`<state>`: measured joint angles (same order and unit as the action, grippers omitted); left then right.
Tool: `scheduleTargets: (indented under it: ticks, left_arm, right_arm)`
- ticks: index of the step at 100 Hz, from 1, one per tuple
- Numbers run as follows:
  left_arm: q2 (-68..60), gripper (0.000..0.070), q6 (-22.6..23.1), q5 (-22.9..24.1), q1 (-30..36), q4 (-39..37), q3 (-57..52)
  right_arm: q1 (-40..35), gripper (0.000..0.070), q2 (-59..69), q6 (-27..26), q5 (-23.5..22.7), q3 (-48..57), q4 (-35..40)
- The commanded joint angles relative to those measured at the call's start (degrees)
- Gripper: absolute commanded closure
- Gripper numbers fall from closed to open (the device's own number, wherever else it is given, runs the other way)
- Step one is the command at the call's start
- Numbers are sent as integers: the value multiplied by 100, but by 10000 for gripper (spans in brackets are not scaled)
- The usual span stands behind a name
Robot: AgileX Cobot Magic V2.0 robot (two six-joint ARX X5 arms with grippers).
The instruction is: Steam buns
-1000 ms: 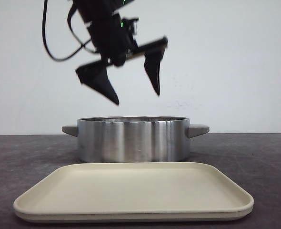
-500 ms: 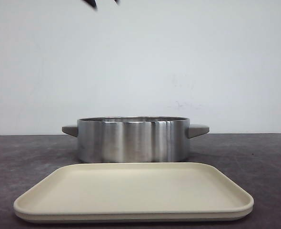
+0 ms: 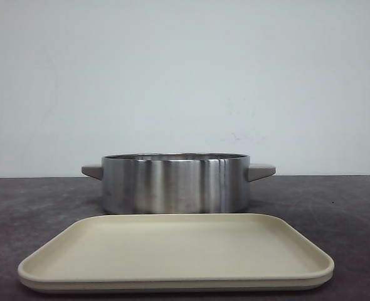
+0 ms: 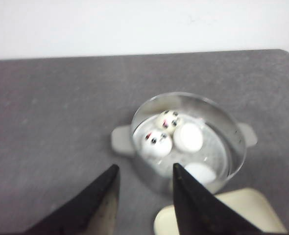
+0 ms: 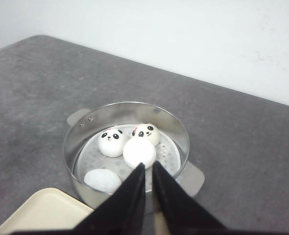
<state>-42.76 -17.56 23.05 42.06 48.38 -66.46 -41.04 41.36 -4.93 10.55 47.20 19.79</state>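
Several white buns lie inside the steel steamer pot (image 3: 172, 185). In the right wrist view two show panda faces (image 5: 112, 142) (image 5: 146, 132), and two show only plain white (image 5: 139, 152) (image 5: 102, 180). From the front the pot wall hides them. My left gripper (image 4: 146, 169) hangs open high above the pot's left side, holding nothing. My right gripper (image 5: 148, 166) is shut and empty, also well above the pot. Neither gripper appears in the front view.
A bare cream tray (image 3: 172, 251) sits on the dark grey table in front of the pot. The pot has a grey handle on each side (image 3: 261, 170). A white wall stands behind the table.
The left arm, open over the pot a second ago, has risen out of the top of the front view. Pot and tray have not moved.
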Motion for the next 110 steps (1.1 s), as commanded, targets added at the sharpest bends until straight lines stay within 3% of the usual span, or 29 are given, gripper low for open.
scheduleTargets:
  ticks: [1,17,41,110]
  left_arm:
    - [485,563,-74,55,50,15,345]
    - [1620,563,-122,164,48,219,1088]
    - [2437,561,-120,262,50,592,1152]
    - [2645,555,-111,262,48,608,1150]
  right_arm:
    - [-70,685,-225,-55,2,-219,-297]
    - [-77,685,-715,-59,4,-551,-341]
    - [-77,685,-1147,-59,2,-551,-428]
    - [-77,685,-1390,-59,2,-551,-435]
